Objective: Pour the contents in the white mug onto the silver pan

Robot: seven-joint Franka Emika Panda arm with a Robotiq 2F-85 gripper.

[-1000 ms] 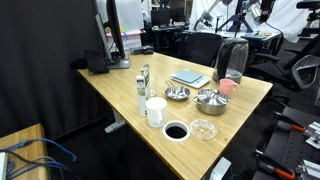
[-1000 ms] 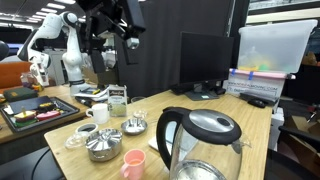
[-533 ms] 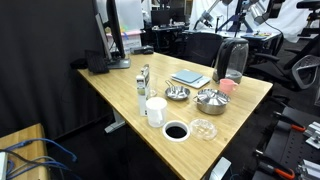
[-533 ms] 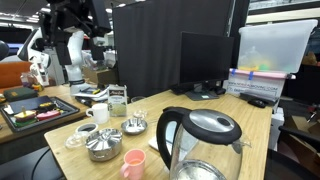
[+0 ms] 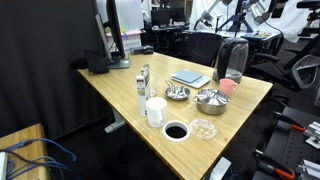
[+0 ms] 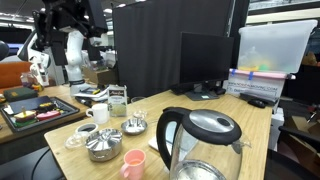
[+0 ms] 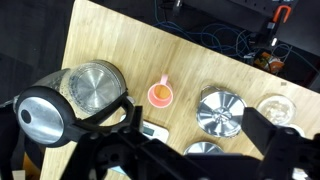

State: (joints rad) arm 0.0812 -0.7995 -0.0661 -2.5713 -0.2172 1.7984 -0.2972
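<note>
While I hang high above the counter (image 5: 118, 88), at the upper left in an exterior view, my gripper (image 6: 65, 18) is well clear of every dish and has hold of nothing. In the wrist view its dark fingers (image 7: 278, 145) stand wide apart over the wood.

Going left to right in an exterior view, the white mug (image 5: 155, 110) stands upright near the counter's near edge; I cannot see what is in it. Just to its near right lies a white-rimmed cable hole (image 5: 175, 131) with a dark inside. Beyond that, to the far right of the mug and not touching it, sits the silver pan (image 5: 177, 94). Further right come a glass dish (image 5: 203, 129), a deeper silver bowl (image 5: 210, 100) and a pink cup (image 5: 226, 87). A kettle (image 5: 232, 62) stands at the far right.
</note>
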